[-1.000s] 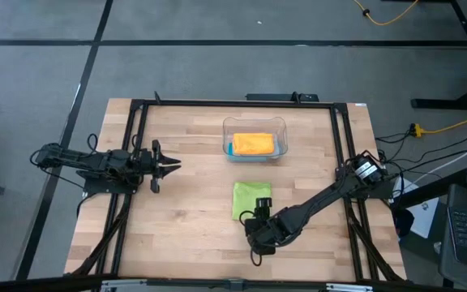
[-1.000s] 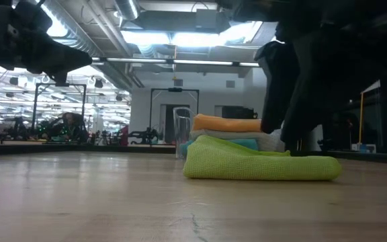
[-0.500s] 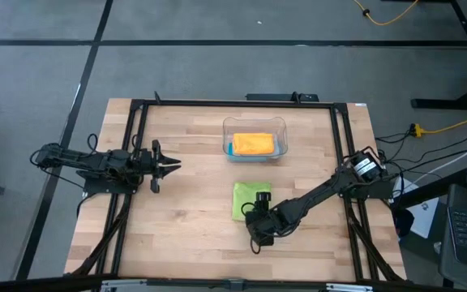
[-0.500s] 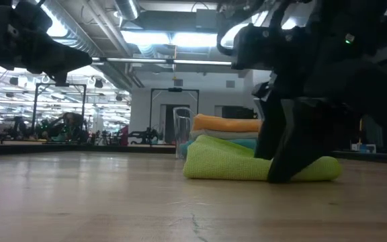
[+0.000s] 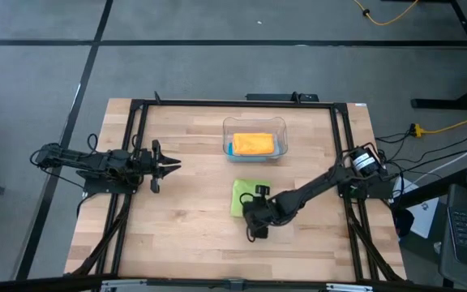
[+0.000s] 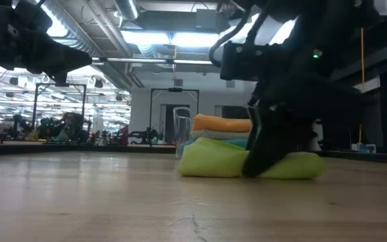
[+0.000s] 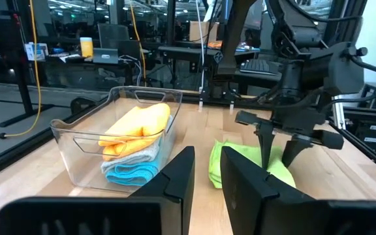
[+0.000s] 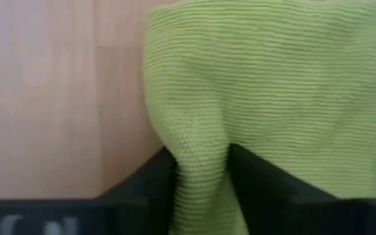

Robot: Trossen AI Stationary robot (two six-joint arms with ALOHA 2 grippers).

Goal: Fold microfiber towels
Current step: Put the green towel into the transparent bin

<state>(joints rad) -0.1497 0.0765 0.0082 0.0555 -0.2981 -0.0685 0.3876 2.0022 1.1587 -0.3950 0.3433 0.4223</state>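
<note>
The wooden bench carried a clear bin with orange, grey and teal towels stacked inside. Near it lay the lime green towel, its edge pinched between the right gripper's fingers. The left gripper hovered well apart, fingers narrowly parted.

right gripper: moved up the high frame from the lower centre onto the near edge of the lime green towel; in the low view it shifted left and came down against the cloth.
right fingers: narrowed from wide apart to pinching a ridge of the green cloth between them.
lime green towel: its lower edge got covered by the gripper; in the low view it bunched shorter and puffier, its right end drawn leftward.
</note>
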